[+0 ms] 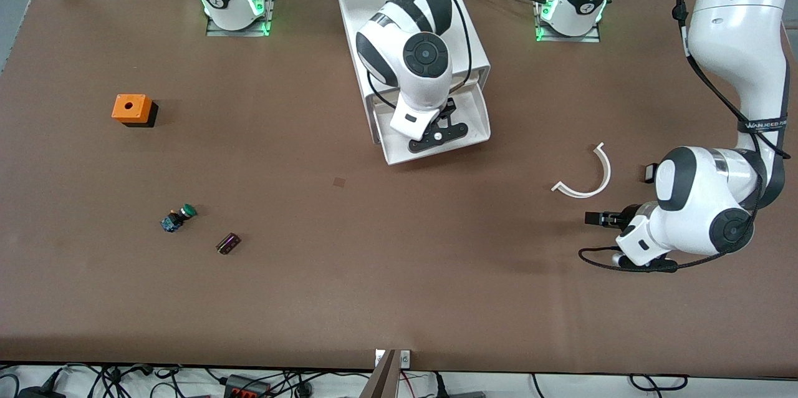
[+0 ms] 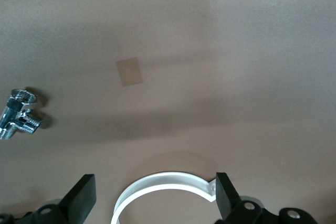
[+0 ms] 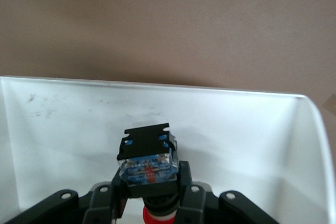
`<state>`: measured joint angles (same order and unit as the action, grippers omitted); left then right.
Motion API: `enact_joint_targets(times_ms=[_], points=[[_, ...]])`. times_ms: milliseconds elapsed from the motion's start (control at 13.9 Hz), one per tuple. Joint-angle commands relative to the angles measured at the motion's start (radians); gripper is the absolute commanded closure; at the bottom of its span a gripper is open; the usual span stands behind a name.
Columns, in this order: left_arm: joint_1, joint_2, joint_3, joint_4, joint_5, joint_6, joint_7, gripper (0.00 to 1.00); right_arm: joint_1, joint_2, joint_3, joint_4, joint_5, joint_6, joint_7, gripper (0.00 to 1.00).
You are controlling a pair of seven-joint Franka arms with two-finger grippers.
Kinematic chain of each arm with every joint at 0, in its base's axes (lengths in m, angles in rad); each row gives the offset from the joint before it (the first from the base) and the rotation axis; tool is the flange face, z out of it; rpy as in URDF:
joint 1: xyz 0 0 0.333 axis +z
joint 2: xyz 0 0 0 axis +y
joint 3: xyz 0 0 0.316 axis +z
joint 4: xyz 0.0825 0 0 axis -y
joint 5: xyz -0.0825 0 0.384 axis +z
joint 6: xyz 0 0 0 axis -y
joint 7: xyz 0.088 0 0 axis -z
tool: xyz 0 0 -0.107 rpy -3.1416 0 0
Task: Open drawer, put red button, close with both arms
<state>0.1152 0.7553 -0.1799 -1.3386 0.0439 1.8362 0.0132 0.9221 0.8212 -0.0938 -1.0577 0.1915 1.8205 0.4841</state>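
Note:
The drawer (image 1: 475, 112) stands pulled out of the white cabinet (image 1: 464, 36), an open shallow white tray. My right gripper (image 1: 438, 134) is over the tray and shut on the red button (image 3: 148, 160). In the right wrist view my right gripper (image 3: 150, 195) holds the button by its black-and-blue body, red cap toward the wrist, over the tray's floor inside the tray wall (image 3: 157, 95). My left gripper (image 1: 593, 218) waits, open and empty, low over the table toward the left arm's end. Its fingers (image 2: 81, 199) stand wide apart in the left wrist view.
A white curved clip (image 1: 591, 178) lies by the left gripper, also in the left wrist view (image 2: 163, 183), with a chrome fitting (image 2: 20, 114) close by. Toward the right arm's end lie an orange box (image 1: 131, 109), a green-capped button (image 1: 179, 217) and a small dark part (image 1: 228, 243).

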Motion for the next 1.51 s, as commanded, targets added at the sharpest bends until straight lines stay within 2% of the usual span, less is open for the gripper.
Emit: enact_joint_targets(times_ms=[0,72,144,216,360,576,864,1152,1440], points=[[-0.002,-0.01,-0.004,-0.008,0.033,-0.002,0.002,0.0,0.001,0.026,0.009,0.03,0.012,0.008,0.041,1.0],[-0.002,-0.01,-0.004,-0.008,0.033,-0.002,0.002,0.0,0.001,0.027,0.009,0.028,0.012,0.005,0.041,1.0],[-0.002,-0.01,-0.004,-0.008,0.033,-0.002,0.002,0.0,0.001,0.026,0.009,0.028,0.012,0.005,0.041,0.85],[-0.002,-0.01,-0.004,-0.008,0.033,-0.002,0.002,0.0,-0.002,0.024,0.009,0.03,0.012,0.005,0.042,0.01],[-0.002,-0.01,-0.004,-0.008,0.033,-0.002,0.002,0.0,-0.014,0.016,0.006,0.031,0.012,0.002,0.044,0.0],[-0.002,-0.01,-0.004,-0.008,0.033,-0.002,0.002,0.0,-0.029,-0.005,-0.02,0.091,0.011,-0.001,0.087,0.0],[-0.023,-0.008,-0.006,-0.01,0.031,0.006,-0.019,0.0,-0.142,-0.034,-0.032,0.134,0.0,0.006,0.076,0.0],[-0.164,-0.014,-0.015,-0.005,0.031,0.009,-0.319,0.0,-0.199,-0.033,-0.133,0.124,-0.015,0.005,-0.027,0.0],[-0.281,-0.014,-0.036,-0.013,0.014,0.057,-0.573,0.0,-0.258,-0.057,-0.24,0.096,-0.046,-0.148,-0.154,0.0]])
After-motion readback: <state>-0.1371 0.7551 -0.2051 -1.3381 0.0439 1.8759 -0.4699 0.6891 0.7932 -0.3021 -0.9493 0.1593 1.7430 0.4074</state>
